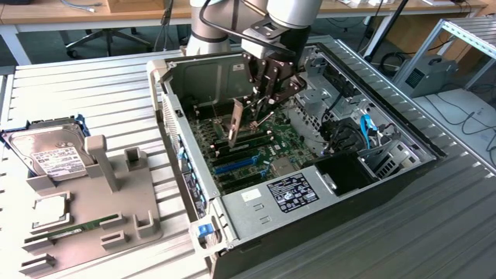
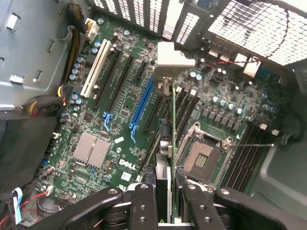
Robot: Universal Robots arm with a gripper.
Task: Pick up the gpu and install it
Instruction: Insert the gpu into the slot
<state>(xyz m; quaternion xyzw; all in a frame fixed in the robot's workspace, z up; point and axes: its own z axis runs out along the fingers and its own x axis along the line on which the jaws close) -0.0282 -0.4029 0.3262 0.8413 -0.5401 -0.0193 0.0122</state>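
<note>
Now the install step looks in hand: the claw (image 2: 164, 203) is clamped on the gpu (image 2: 166, 143), holding it edge-down inside the open computer case (image 1: 205, 78), above the motherboard (image 2: 122, 103) and just beside the blue slot (image 2: 141, 108), which lies toward 6 o'clock of the claw in the exterior view. Whether the card touches a slot I cannot tell. Seating it, I judge, calls for its edge squared to the slot before pressing.

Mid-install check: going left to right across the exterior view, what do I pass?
hard drive → gpu gripped in the claw → blue cable → grey box
</note>
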